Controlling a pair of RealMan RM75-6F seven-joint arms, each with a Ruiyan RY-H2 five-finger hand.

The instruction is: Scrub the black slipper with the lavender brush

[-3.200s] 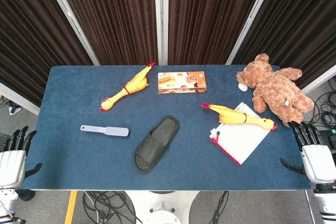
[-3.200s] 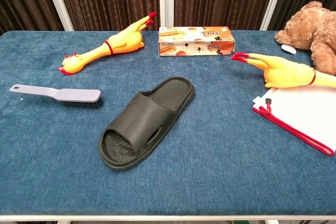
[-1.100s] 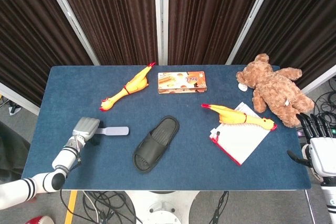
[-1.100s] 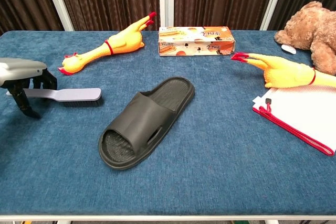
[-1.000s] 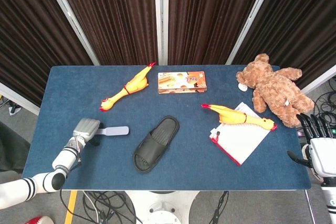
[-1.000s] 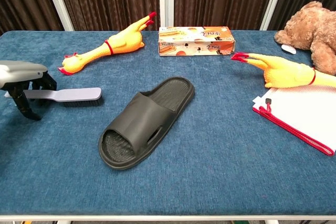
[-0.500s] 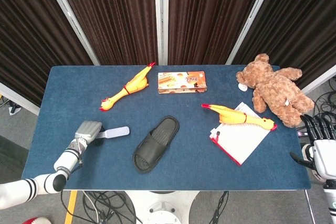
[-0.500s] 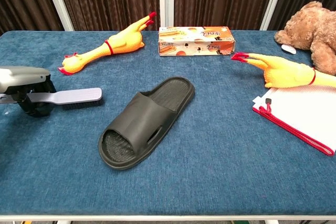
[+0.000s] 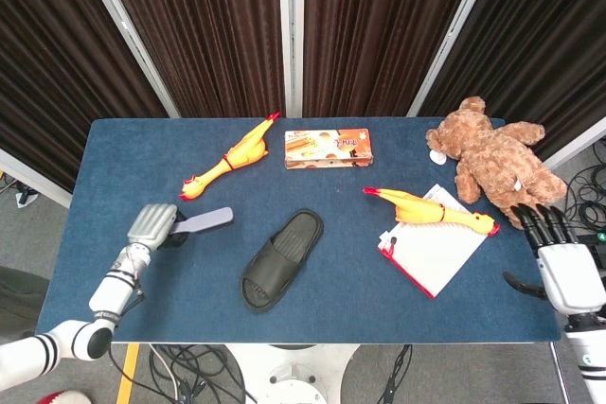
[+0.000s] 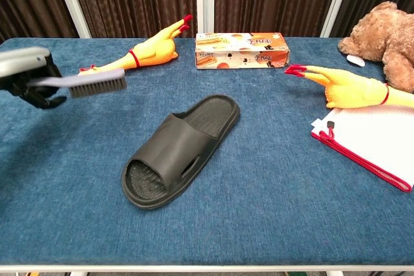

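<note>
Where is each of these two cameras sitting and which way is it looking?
Head view: high above the near table edge, looking steeply down on the whole table; shows the left hand holding the lavender brush, and the right hand off the right edge.
Chest view: low at the near edge, looking across toward the curtains; only the left hand shows.
Shared: brush, black slipper, both rubber chickens, box, teddy bear.

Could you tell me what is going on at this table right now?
The robot's left hand grips the lavender plastic brush by its handle, bristles down, raised off the blue table. The black rubber slipper lies untouched mid-table. The right hand hovers open at the table's right edge.
</note>
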